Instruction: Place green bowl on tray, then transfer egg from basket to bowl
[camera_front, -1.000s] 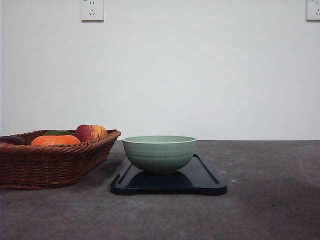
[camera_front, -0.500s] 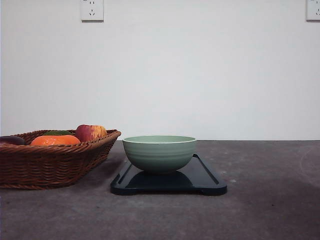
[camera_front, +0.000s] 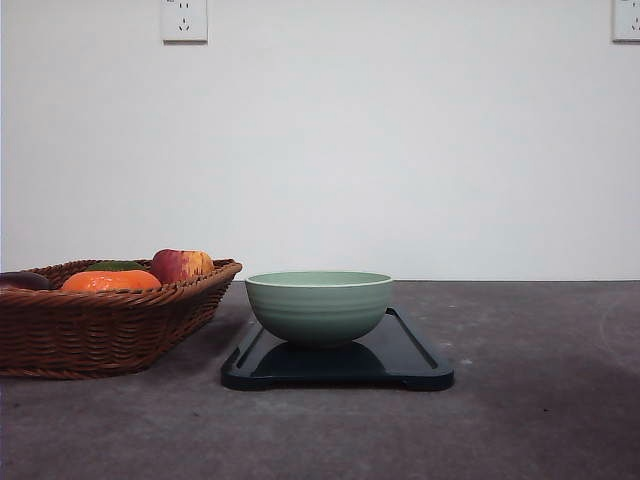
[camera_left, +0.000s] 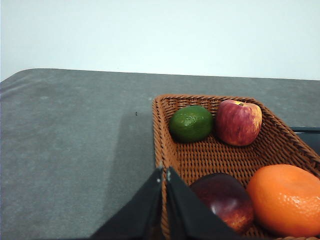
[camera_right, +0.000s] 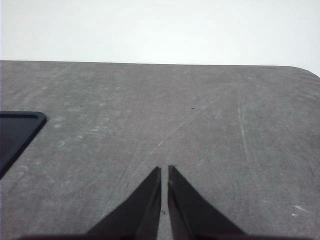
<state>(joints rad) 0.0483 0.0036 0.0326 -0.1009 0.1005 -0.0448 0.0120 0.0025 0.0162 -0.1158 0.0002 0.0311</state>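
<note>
Left wrist view: the left gripper (camera_left: 164, 172), tips pressed together, sits over the basket (camera_left: 165, 150) rim. Since the green bowl (camera_front: 319, 306) is already set on the tray (camera_front: 415, 358), the jaws should be spread first; which dark-red item at about 4 o'clock of the tips is the egg cannot be told.

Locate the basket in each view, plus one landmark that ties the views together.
Front view: basket at the left edge on the table, left of the tray.
Left wrist view: basket in the lower right, beyond the left gripper, fruit inside.
Right wrist view: bare tabletop past the right gripper; no basket.
Shared landmark: the dark tray, seen in all three.
</note>
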